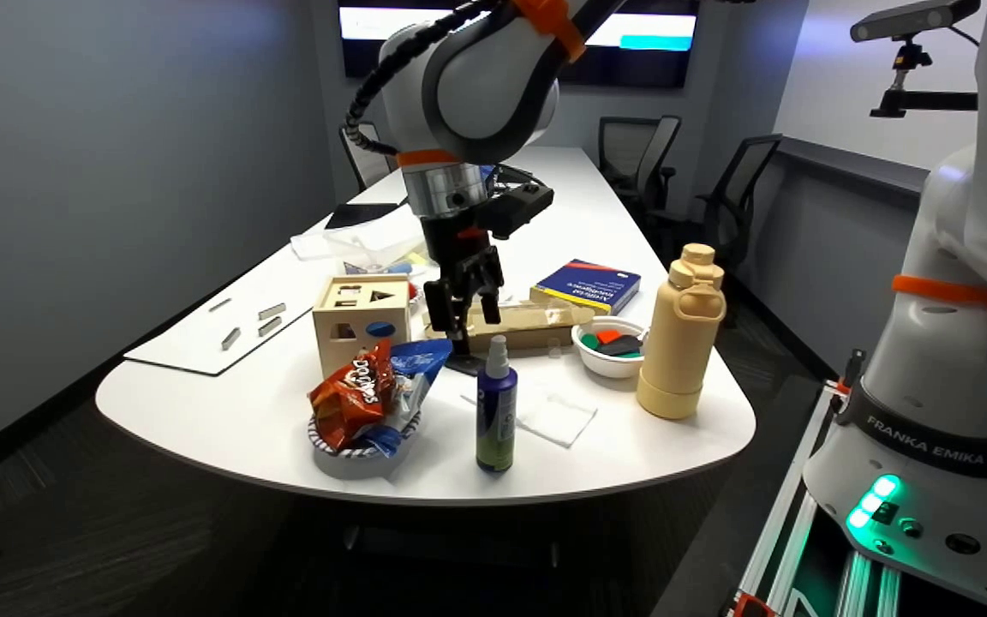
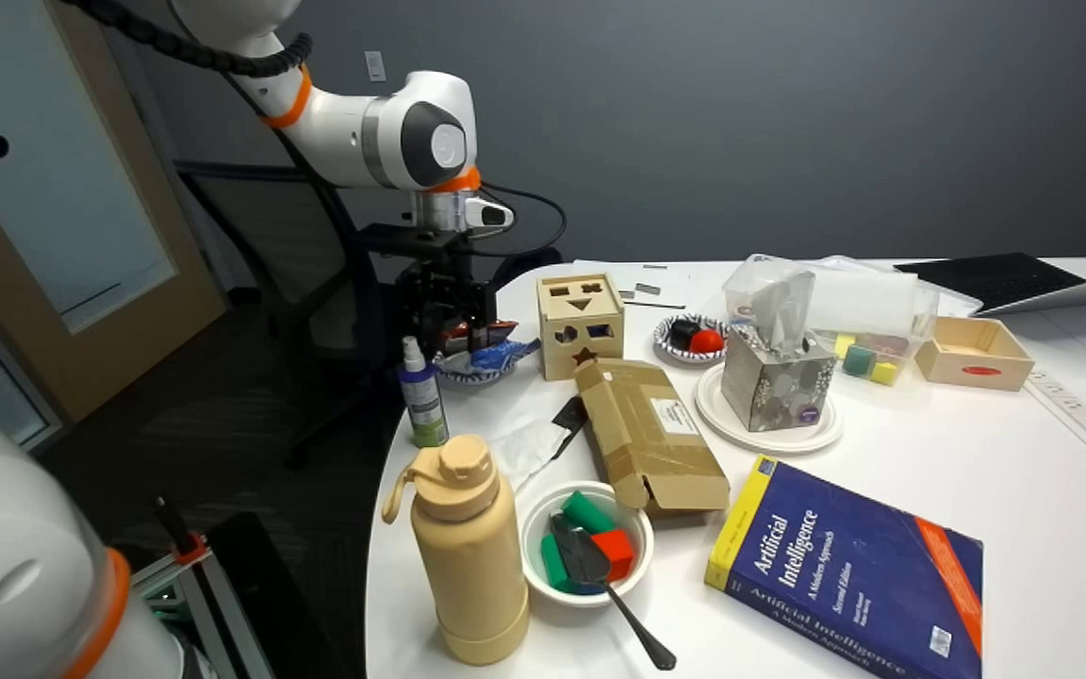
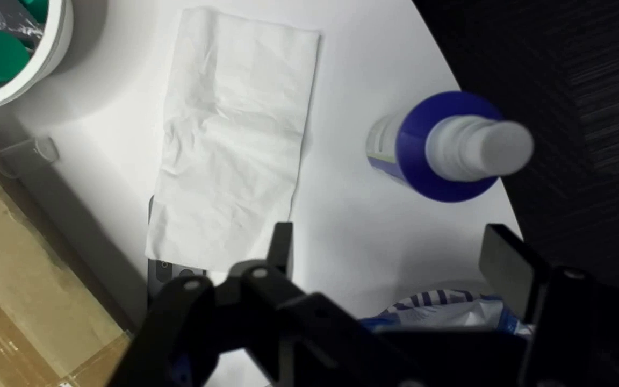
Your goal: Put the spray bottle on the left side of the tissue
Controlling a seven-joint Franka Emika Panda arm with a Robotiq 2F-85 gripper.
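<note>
Nearest to the wrist camera are the black jaws, which stand spread wide apart above the desk (image 1: pixel 236 411). Beyond their tips is the spray bottle (image 3: pixel 449 146), upright near the edge of the desk. Beside it, a little apart, lies the tissue (image 3: pixel 234 140), flat and slightly wrinkled.

Partly covered by the jaws in the wrist view, a striped bowl (image 1: pixel 348 451) carries a Doritos bag (image 1: pixel 354 396) and a blue snack bag (image 1: pixel 415 377). Farther out, a white bowl (image 1: pixel 609 367) contains green and red blocks (image 2: pixel 614 552) and a dark utensil (image 2: pixel 642 632), whose handle passes over the rim. Another striped bowl (image 2: pixel 694 359) holds a black object (image 2: pixel 684 332) and a red object (image 2: pixel 706 341), which I cannot name exactly. Behind the tissue box (image 2: pixel 774 387), a clear plastic box (image 2: pixel 920 316) with yellow and teal blocks (image 2: pixel 859 361) is partly hidden.

Under the tissue, a dark device (image 3: pixel 178 269) with buttons shows only in part. The wrist view cuts off a cardboard box (image 3: pixel 30 258).
</note>
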